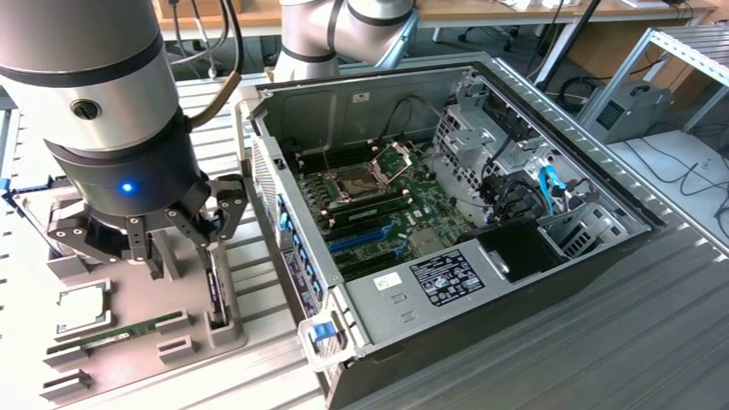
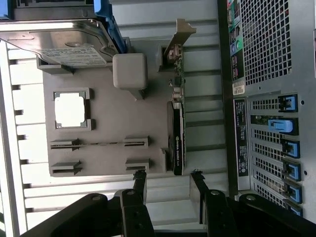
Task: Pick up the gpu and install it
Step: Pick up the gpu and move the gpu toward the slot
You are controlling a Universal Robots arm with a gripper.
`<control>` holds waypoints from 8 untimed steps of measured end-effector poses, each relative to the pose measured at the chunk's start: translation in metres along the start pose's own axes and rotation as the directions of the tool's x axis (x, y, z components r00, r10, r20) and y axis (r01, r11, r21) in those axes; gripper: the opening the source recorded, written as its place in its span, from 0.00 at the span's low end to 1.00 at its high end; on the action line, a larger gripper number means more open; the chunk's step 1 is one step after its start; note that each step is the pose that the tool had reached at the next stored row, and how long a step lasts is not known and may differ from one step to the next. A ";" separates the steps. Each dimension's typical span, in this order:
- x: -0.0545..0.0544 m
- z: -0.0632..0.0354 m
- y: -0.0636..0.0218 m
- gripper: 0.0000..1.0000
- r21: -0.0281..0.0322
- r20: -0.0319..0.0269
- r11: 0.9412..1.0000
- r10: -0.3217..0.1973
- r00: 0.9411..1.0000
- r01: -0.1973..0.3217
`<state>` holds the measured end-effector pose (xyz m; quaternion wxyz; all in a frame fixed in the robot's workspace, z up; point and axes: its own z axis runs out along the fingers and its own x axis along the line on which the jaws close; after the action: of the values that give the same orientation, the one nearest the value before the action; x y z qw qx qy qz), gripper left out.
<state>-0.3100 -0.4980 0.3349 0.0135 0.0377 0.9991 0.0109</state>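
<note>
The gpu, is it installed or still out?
Out. The gpu stands on edge in the grey holder beside the computer case; the open gripper is over it, not gripping.

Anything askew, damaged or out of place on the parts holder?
Nothing stands out: the gpu stands on edge in the grey holder, processor and memory stick sit in their nests, open gripper near the gpu.

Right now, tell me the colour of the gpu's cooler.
Black. The gpu shows best in the wrist view.

Exterior view looks steeply down; wrist view, seemingly vertical, shares the grey tray [image 1: 135,297] [image 2: 113,118] closer.
</note>
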 end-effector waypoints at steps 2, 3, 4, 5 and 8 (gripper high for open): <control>-0.001 0.0003 0.0004 0.48 0.000 0.000 1.000 0.000 1.000 0.000; -0.001 0.0005 0.0005 0.48 0.000 0.000 1.000 0.000 1.000 0.000; -0.002 0.0008 0.0007 0.48 0.000 0.000 1.000 0.000 1.000 0.000; -0.002 0.0010 0.0009 0.48 0.000 0.000 1.000 0.000 1.000 0.000; -0.003 0.0016 0.0014 0.48 0.000 0.000 1.000 0.000 1.000 0.000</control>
<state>-0.3069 -0.4968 0.3334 0.0135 0.0378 0.9991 0.0107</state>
